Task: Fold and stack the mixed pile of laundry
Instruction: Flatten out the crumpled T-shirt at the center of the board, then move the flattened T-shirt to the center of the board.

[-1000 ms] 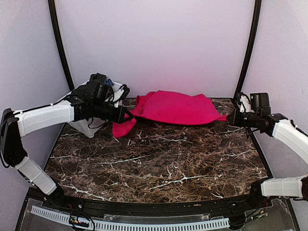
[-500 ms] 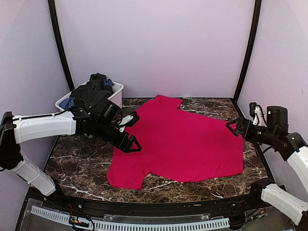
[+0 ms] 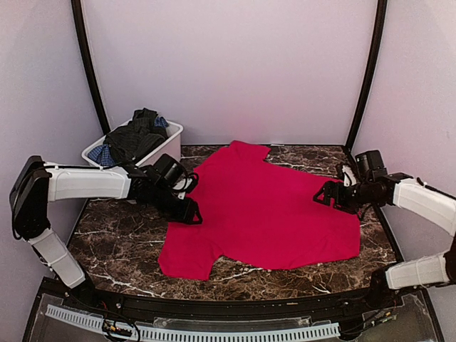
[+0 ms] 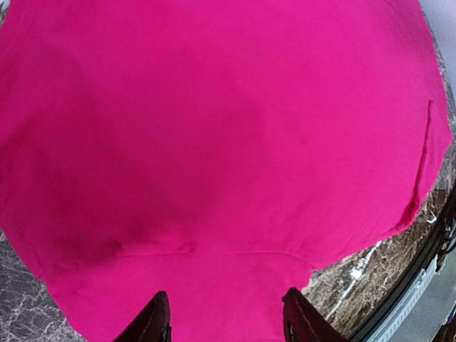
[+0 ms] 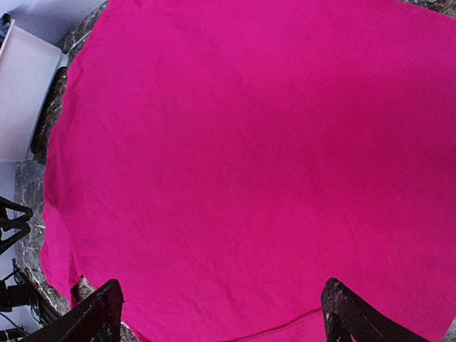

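Observation:
A bright red shirt (image 3: 267,214) lies spread flat on the marble table (image 3: 128,235), one sleeve toward the front left. My left gripper (image 3: 192,214) hovers low over the shirt's left edge, jaws apart with only cloth (image 4: 214,142) under them and nothing between the fingertips (image 4: 155,319). My right gripper (image 3: 322,194) is over the shirt's right side, wide open and empty above the red cloth (image 5: 249,142). The other garments of the mixed laundry pile (image 3: 135,135), a dark shirt and a blue checked piece (image 3: 104,153), sit in the bin.
A white plastic bin (image 3: 169,142) stands at the back left corner, also seen as the white bin (image 5: 25,92) in the right wrist view. Black frame posts (image 3: 89,64) rise at both back corners. Bare marble shows left of and in front of the shirt.
A second ago both grippers held the red shirt stretched in the air at the back. It now lies flat, both grippers have let go, and the right has moved in over its right side.

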`<control>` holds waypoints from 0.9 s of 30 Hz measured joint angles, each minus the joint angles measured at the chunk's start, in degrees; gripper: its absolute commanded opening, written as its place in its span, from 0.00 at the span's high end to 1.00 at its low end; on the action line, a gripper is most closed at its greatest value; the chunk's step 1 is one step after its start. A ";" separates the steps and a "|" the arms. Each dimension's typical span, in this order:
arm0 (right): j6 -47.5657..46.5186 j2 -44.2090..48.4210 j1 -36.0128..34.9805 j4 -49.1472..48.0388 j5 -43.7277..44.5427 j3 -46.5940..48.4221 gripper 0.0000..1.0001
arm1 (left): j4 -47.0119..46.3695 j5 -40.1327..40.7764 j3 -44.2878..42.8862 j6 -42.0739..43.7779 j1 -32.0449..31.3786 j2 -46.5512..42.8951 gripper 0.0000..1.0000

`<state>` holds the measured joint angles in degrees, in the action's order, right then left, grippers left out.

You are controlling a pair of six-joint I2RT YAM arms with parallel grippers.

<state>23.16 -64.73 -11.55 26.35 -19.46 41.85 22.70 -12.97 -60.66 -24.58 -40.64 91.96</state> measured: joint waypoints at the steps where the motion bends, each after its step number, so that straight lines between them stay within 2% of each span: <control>1: -0.42 -2.08 -0.07 -0.59 0.02 0.37 0.07 | -0.26 0.37 0.09 -0.81 0.00 1.42 0.53; 9: -3.67 -20.02 -0.35 -4.94 1.05 6.73 0.08 | -0.96 2.75 7.23 -5.40 0.04 4.55 0.66; 15: -6.45 -32.11 -0.42 -5.77 0.17 14.53 0.09 | -5.66 2.51 13.14 -9.25 -2.38 0.81 0.70; 22: -8.09 -33.97 -0.44 -5.97 -1.60 17.31 0.08 | -6.08 0.52 15.91 -15.47 -13.33 -1.38 0.74; 27: -9.35 -31.54 -0.42 -5.68 -1.09 18.21 0.08 | 1.75 -0.02 17.11 -17.16 -14.64 -5.35 0.63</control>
<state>13.80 -96.27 -11.97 20.67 -20.56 60.05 24.45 -12.99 -43.55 -41.74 -55.29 86.61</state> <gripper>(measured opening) 0.918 0.324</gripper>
